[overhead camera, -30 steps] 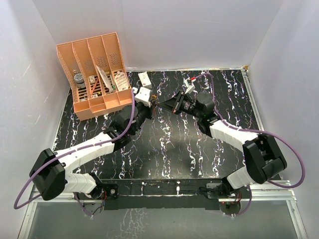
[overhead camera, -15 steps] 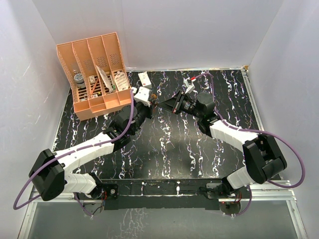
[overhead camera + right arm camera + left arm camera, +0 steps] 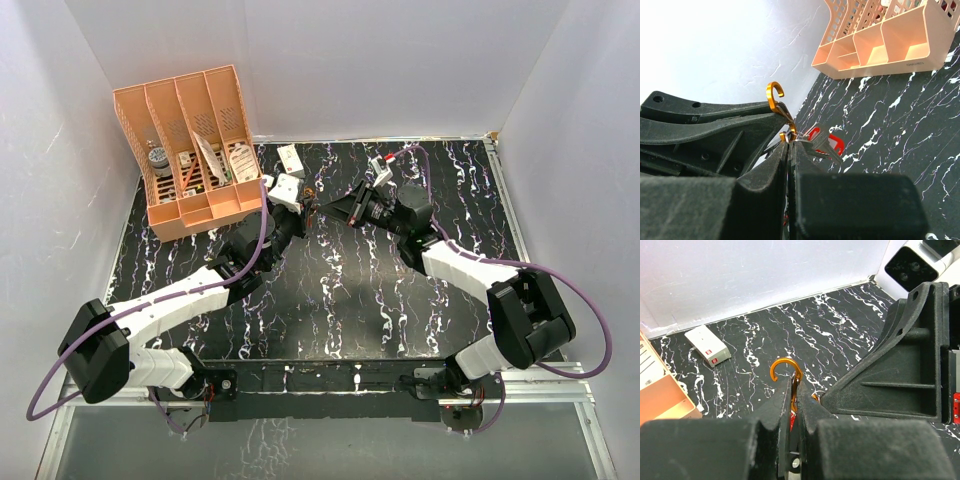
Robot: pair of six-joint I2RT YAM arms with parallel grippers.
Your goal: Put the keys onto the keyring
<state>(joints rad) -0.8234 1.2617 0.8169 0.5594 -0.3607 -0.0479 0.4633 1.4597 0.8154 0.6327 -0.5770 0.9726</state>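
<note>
My two grippers meet tip to tip above the back middle of the table. My left gripper (image 3: pixel 305 204) (image 3: pixel 795 385) is shut on the orange keyring (image 3: pixel 311 196), whose open hook end (image 3: pixel 785 360) sticks out past its fingertips. My right gripper (image 3: pixel 323 204) (image 3: pixel 788 145) is shut on a thin key part right beside the keyring (image 3: pixel 771 97). A silver key blade (image 3: pixel 822 146) and a red key head (image 3: pixel 836 144) hang at its tips. A black key head is not clearly visible. The right gripper's finger (image 3: pixel 900 365) fills the right of the left wrist view.
A peach desk organizer (image 3: pixel 190 150) (image 3: pixel 880 40) with several compartments stands at the back left. A small white box (image 3: pixel 290 158) (image 3: pixel 707 345) lies by the back wall. White walls close in the black marbled table (image 3: pixel 330 290).
The right arm's wrist has hardly moved. Both grippers stay closed and joined at the keyring.
</note>
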